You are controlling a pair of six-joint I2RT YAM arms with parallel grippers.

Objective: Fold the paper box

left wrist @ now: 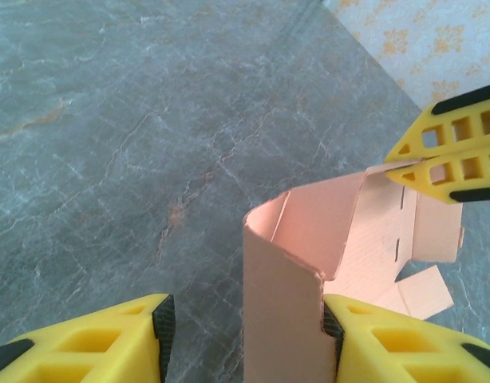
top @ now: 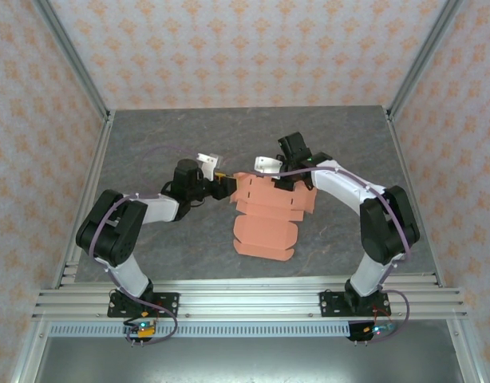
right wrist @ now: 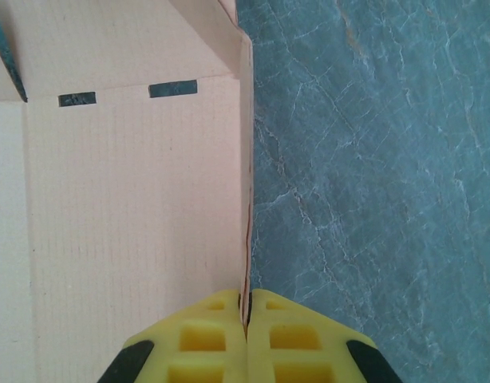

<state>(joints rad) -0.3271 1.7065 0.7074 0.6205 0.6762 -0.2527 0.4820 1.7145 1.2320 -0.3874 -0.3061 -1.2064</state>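
The paper box (top: 265, 219) lies in the middle of the table (top: 149, 144) in the top view, mostly flat and unfolded, with its rounded flaps toward the bottom of the frame. Only the upper part is lifted.

The right hand (right wrist: 246, 302) has its two fingers pressed together on a thin standing edge of the card, at the bottom centre of its own wrist view. The left hand (left wrist: 245, 327) has its fingers apart. A raised wall of the card stands between them, close against the finger at the lower right of that view, and the other finger is well apart from it (so I judge that this hand holds nothing now).

I think several things could go wrong from here. The raised wall is free on the left side, so it may spring back and fall flat. If the left hand closes without good alignment, it could crush the wall instead of bending it on its crease. The right hand pinches thin card, so a pull to the side could tear it or drag the whole sheet across the smooth table.
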